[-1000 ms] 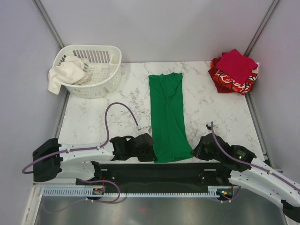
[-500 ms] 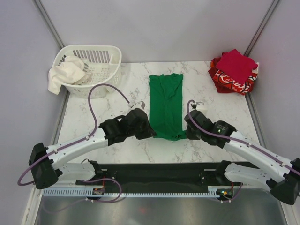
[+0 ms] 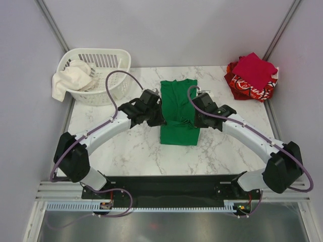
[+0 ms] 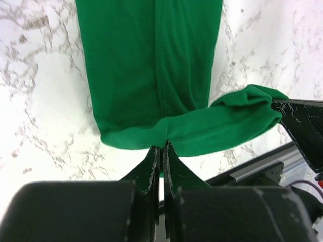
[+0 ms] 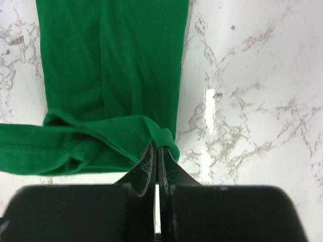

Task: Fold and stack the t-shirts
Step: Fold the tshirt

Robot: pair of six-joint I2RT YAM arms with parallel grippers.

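Left claw [image 4: 161,146] and right claw [image 5: 156,147] each clamp the green t-shirt's [image 3: 177,99] near hem over its middle — fold half-made, stacking left — crimson t-shirt [image 3: 254,69] and printed red t-shirt [image 3: 246,89] already piled far right.

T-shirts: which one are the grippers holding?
The green t-shirt mid-table, its hem pinched by the left gripper and right gripper; the crimson t-shirt and printed red t-shirt sit piled in the far right corner.

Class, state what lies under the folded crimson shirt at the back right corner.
A red shirt with white print sticks out beneath the crimson shirt; anything further below is covered.
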